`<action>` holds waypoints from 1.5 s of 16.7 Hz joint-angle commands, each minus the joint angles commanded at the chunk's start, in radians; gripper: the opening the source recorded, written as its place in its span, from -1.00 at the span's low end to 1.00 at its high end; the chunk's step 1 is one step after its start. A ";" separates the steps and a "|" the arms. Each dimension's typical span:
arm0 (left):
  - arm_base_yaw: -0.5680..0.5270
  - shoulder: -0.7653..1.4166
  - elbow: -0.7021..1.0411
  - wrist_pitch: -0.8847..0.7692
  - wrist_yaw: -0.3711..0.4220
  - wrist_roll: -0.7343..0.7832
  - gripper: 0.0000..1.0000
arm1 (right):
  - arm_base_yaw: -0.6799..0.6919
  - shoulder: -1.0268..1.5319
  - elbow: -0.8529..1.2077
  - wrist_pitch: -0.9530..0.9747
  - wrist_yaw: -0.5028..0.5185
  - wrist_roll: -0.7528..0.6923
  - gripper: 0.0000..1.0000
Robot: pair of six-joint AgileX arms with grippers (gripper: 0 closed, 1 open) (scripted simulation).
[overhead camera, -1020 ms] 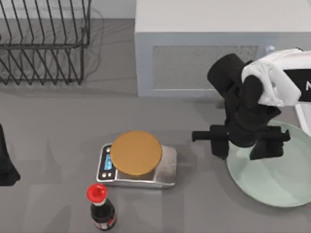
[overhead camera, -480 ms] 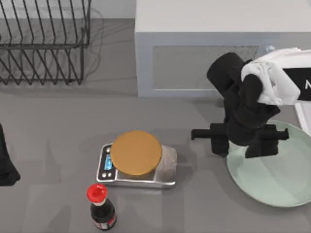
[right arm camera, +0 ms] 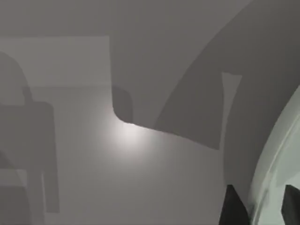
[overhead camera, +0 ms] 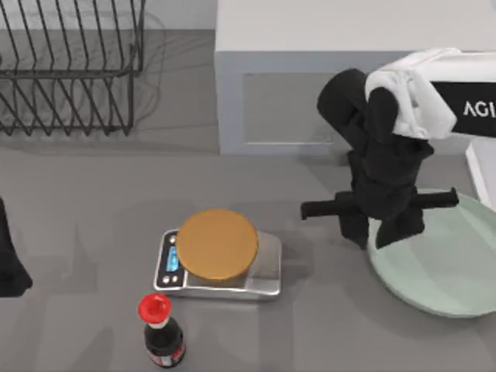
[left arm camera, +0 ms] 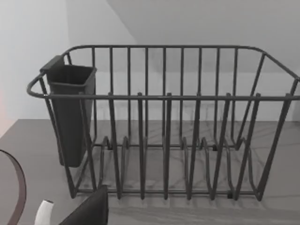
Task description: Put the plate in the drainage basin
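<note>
So the right gripper (overhead camera: 381, 230) is pinching the back-left rim of the plate (overhead camera: 442, 271), one finger on each side of the edge. Looks like the lift step; next it has to carry the plate to the drainage basin (overhead camera: 479, 174), far behind-left of the gripper. Left arm's parked at the left edge.

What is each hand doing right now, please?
Left hand: parked at the table's left edge; state cannot be told.
Right hand: shut on the plate rim.
</note>
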 joint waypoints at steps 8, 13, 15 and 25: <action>0.000 0.000 0.000 0.000 0.000 0.000 1.00 | -0.002 0.021 0.652 -0.633 -0.006 -0.004 -1.00; 0.000 0.000 0.000 0.000 0.000 0.000 1.00 | -0.019 -0.053 0.871 -0.811 -0.002 0.051 -1.00; 0.000 0.000 0.000 0.000 0.000 0.000 1.00 | -0.017 -0.061 0.886 -0.821 -0.002 0.057 -1.00; 0.000 0.000 0.000 0.000 0.000 0.000 1.00 | -0.134 -0.015 1.095 -0.837 0.036 -0.038 -1.00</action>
